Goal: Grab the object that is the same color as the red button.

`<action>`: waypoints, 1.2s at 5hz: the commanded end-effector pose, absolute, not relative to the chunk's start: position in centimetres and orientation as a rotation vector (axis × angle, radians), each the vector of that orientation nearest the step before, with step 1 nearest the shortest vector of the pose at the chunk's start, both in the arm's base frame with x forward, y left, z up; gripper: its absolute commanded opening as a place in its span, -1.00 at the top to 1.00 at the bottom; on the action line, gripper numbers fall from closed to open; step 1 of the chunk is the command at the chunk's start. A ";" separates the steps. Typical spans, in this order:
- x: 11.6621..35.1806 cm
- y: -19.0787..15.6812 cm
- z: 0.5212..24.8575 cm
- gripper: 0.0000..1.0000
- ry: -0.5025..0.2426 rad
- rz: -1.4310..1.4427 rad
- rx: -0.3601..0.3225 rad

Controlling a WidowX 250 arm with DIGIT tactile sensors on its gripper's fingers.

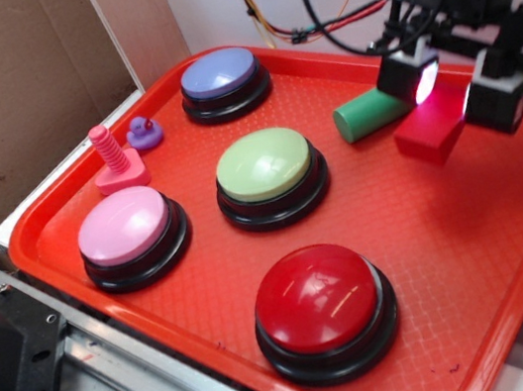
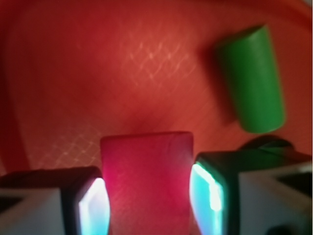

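**Red block sits between our fingers at the tray's far right**

We have our hand (image 1: 452, 91) over the right side of the red tray (image 1: 433, 257), with the red block (image 1: 429, 134) between the two lit pads (image 1: 423, 80). The wrist view shows why we stand this way: the block fills the gap, one glowing pad along each long side, so the flat matte faces meet the pads squarely and give an even hold. The pads look pressed to the block's sides, so we judge the hand closed on it. In the exterior view the block appears tilted, and it is clear of the tray.

The green cylinder (image 1: 372, 114) lies on its side just beside the block, nearer the tray's middle. Our approach keeps one finger between the two, and neither pad touches the cylinder.

The red button (image 1: 325, 309), whose colour fixes our choice, sits at the near edge, well apart from the hand. The green button (image 1: 269, 176), pink button (image 1: 133, 235) and blue-purple button (image 1: 224, 82) stand clear of our work, as does the pink screw toy (image 1: 116, 161) at the left.
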State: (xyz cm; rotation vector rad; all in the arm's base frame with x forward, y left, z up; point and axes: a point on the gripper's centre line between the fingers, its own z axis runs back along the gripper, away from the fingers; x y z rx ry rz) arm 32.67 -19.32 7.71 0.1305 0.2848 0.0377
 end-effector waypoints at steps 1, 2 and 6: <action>32.6 -18.9 13.9 1.00 0.180 0.081 0.038; 31.7 -19.0 14.3 1.00 0.211 0.096 0.016; 23.2 -20.2 23.0 1.00 0.381 0.180 0.028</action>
